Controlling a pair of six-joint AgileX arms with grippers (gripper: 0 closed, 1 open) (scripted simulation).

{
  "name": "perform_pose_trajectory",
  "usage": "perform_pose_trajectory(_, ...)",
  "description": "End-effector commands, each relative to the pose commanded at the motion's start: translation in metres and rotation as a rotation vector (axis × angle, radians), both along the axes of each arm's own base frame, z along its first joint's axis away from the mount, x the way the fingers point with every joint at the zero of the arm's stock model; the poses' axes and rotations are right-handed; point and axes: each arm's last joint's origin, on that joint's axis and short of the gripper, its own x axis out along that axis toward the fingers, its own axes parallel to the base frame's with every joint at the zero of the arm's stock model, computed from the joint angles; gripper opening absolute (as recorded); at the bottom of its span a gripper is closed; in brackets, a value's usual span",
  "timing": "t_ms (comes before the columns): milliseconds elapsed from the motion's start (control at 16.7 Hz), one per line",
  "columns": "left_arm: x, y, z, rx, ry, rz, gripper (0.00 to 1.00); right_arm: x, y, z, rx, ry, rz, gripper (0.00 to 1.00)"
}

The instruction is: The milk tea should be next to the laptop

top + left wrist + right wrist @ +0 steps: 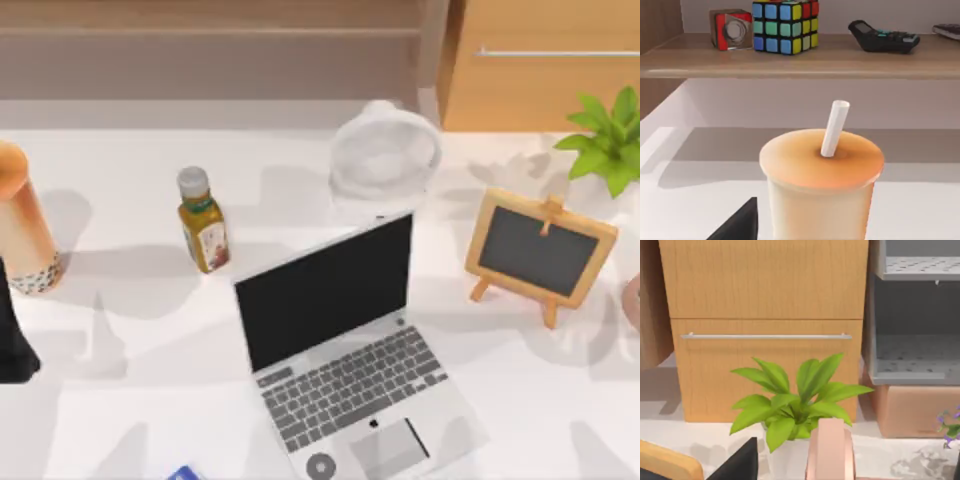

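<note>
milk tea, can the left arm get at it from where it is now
Probably yes: the milk tea stands at the table's far left with the left tool right beside it, and nothing lies between them.

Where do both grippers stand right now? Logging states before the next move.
Left gripper: beside the milk tea at the table's left edge, cannot be told.
Right gripper: near the plant, cannot be told.
</note>
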Motion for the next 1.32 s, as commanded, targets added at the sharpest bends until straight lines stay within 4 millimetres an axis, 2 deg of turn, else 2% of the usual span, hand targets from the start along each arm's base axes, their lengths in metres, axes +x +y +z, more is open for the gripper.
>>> perform_pose_trajectory(300, 0.004, 0.002, 0.0, 0.003, 0.006, 0.007, 1.0, 0.0, 0.0, 0.0, 0.0, 0.0, 0.0, 1.0)
perform_pose_trajectory(540, 0.018, 0.006, -0.001, 0.01, 0.035, 0.013, 1.0, 0.0, 0.0, 0.0, 0.0, 0.0, 0.0, 1.0)
perform_pose_trajectory(960, 0.049, 0.017, -0.021, 0.007, 0.14, -0.01, 1.0, 0.0, 0.0, 0.0, 0.0, 0.0, 0.0, 1.0)
perform_pose_trajectory(1320, 0.06, 0.023, -0.039, -0.006, 0.196, -0.026, 1.0, 0.0, 0.0, 0.0, 0.0, 0.0, 0.0, 1.0)
